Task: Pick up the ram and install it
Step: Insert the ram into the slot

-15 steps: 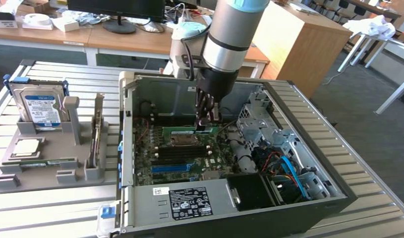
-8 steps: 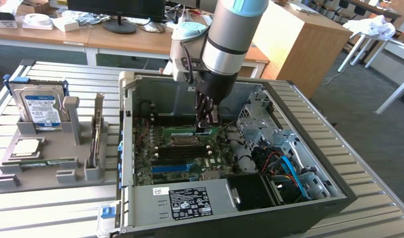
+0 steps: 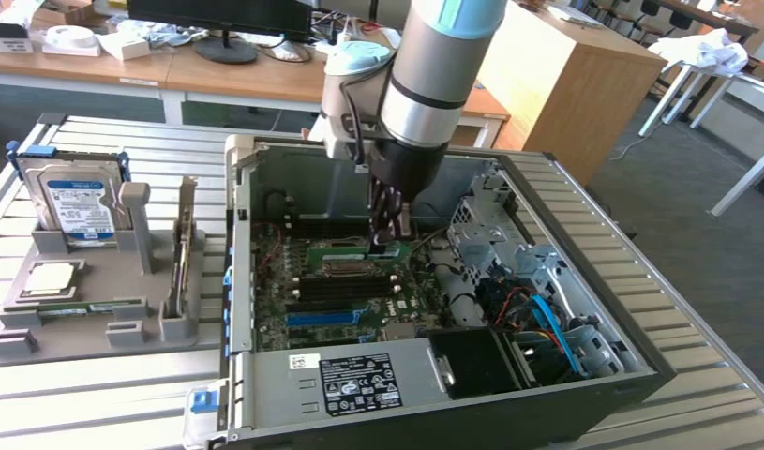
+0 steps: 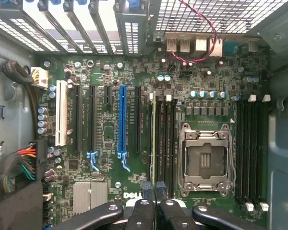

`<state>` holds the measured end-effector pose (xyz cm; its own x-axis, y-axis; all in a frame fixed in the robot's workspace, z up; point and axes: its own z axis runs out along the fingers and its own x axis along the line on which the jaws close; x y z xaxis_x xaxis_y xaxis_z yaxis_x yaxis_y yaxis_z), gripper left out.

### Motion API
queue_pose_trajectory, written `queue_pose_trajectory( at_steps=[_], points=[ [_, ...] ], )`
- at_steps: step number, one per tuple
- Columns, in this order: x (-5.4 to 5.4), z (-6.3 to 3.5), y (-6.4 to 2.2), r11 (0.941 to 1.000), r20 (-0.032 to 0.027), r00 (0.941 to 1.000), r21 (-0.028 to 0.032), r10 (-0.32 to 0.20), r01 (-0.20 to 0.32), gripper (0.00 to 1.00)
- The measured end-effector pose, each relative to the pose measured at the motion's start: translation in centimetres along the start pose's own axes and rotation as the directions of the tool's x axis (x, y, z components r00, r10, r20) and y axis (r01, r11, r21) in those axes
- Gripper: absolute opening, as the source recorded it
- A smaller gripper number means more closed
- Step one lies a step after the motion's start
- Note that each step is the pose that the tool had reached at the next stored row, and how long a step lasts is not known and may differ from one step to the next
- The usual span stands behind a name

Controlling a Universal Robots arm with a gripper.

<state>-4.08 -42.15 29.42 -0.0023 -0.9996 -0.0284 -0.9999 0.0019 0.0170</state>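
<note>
My gripper (image 3: 388,236) reaches down into the open computer case (image 3: 356,375), over the green motherboard (image 3: 309,309). In the wrist view the gripper (image 4: 155,191) is shut on the ram (image 4: 153,139). The ram shows edge-on as a thin green line running away from the fingertips. It lies in line with the black memory slots (image 4: 164,139) beside the empty processor socket (image 4: 204,158). Whether it sits in a slot or hangs just above one I cannot tell.
On the exterior view's left a grey holder (image 3: 69,328) carries an upright hard drive (image 3: 79,202), a square processor chip (image 3: 51,277), an expansion card (image 3: 182,253) and a thin green strip (image 3: 88,307). Drive cages and blue cables (image 3: 545,314) crowd the case's right side.
</note>
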Motion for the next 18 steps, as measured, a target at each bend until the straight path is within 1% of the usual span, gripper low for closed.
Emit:
queue_pose_trajectory(
  at_steps=[18],
  points=[
    [0.0,1.32,-0.01,1.0,-0.0001,1.0,-0.0001,0.0,0.0,0.11]
  ],
)
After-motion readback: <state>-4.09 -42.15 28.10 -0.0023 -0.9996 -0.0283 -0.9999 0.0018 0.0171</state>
